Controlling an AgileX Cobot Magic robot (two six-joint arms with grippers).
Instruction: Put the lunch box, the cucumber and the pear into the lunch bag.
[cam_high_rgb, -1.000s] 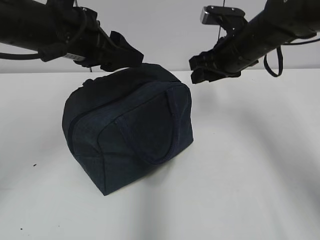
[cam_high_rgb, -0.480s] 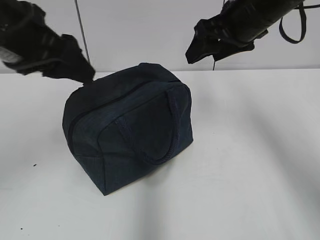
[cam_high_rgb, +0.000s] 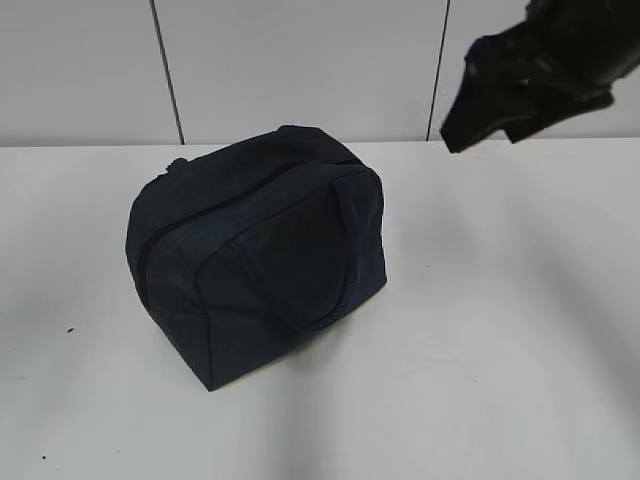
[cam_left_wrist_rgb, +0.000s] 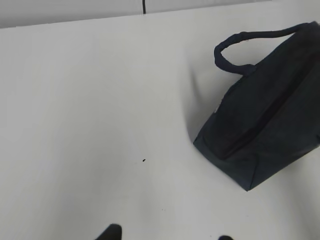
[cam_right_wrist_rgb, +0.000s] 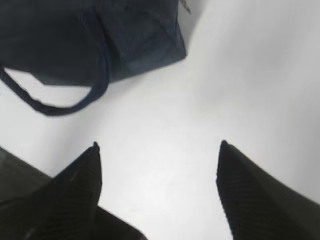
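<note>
Lunch bag (cam_high_rgb: 255, 255) upright, zipped, long axis diagonal, down-left of right gripper (cam_right_wrist_rgb: 157, 150), fingers spread, empty; left gripper (cam_left_wrist_rgb: 165, 237) spread too.

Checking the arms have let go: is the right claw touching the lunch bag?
Apart. The exterior view shows the right claw raised, with wall between it and the lunch bag.

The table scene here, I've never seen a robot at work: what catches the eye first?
A boxy dark navy lunch bag sits alone on the white table, closed as far as the exterior view shows, one loop handle lying against its side. The right gripper hangs above bare table beside it, fingers spread and empty.
</note>
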